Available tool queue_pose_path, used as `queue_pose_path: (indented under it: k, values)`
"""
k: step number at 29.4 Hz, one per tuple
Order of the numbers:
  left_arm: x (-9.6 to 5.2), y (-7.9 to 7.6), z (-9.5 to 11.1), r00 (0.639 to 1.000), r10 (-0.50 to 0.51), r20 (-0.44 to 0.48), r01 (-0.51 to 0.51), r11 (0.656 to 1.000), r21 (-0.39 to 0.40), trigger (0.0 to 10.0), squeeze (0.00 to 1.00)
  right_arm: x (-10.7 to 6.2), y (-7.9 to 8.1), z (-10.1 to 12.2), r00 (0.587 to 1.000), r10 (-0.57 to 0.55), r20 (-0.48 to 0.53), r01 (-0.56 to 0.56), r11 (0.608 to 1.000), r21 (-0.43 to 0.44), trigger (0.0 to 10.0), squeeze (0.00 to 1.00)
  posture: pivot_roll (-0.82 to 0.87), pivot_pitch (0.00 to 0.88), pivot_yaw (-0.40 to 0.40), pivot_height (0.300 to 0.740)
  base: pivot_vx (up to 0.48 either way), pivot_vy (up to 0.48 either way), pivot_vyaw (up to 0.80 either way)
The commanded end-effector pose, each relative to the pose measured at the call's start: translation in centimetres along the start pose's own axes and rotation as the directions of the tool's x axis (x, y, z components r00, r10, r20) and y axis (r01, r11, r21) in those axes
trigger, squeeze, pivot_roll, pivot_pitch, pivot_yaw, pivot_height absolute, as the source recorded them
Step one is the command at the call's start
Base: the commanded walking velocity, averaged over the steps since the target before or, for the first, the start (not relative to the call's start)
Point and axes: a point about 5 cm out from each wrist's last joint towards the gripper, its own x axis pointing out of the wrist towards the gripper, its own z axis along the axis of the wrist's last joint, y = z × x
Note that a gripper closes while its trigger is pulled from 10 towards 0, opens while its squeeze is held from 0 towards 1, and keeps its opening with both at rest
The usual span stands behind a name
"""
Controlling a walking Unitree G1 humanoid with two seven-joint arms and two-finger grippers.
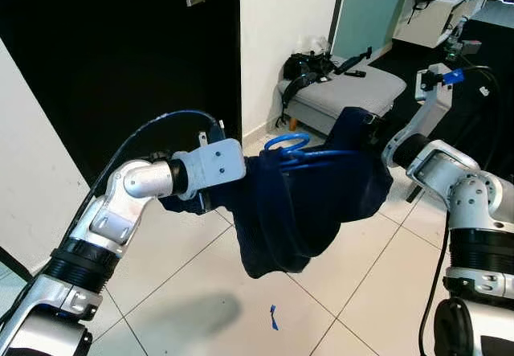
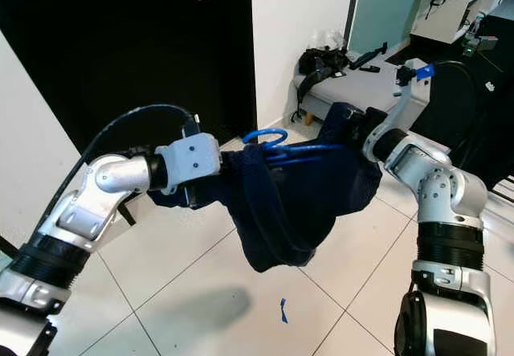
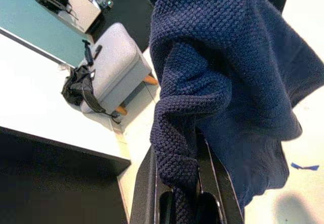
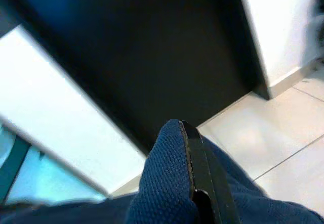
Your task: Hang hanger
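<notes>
Knit navy garment (image 1: 309, 199) hangs mid-frame over white tiles, draped on a blue hanger (image 1: 291, 144) whose hook shows at centre. Left gripper (image 3: 185, 193) clamps its cloth; right gripper (image 4: 195, 153) pinches a fold. Beyond, upper right, sits a grey bench (image 1: 345, 91).

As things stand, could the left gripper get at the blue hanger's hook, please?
Probably not at once: the left gripper is shut on the navy garment, so it would have to let go first. Otherwise the blue hanger hook sits exposed above the cloth, nearby.
</notes>
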Motion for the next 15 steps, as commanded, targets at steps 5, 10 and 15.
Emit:
queue_pose_path:
  k: [5,10,15]
  values:
    - [-0.2,-0.8,-0.2,0.999,-0.038,-0.026,0.039,0.999,0.035,10.0,0.0,-0.1,3.5,-0.3,0.962,0.237,-0.134,-0.246,0.968,-0.054,0.0,0.0,0.03,0.068,-0.003,0.74,0.0,0.0,0.0]
    - [-0.3,-0.2,-0.7,0.998,-0.005,-0.066,0.008,0.999,0.047,10.0,0.0,-0.2,4.4,-0.5,0.942,0.274,-0.195,-0.291,0.954,-0.069,0.0,0.0,0.03,0.069,-0.006,0.74,0.0,0.0,0.0]
    - [-1.4,1.5,-2.3,0.976,0.115,-0.183,-0.106,0.993,0.057,10.0,0.0,-0.2,1.9,0.1,0.981,0.095,-0.17,-0.111,0.99,-0.087,0.0,0.0,0.03,0.071,-0.006,0.74,0.0,0.0,0.0]
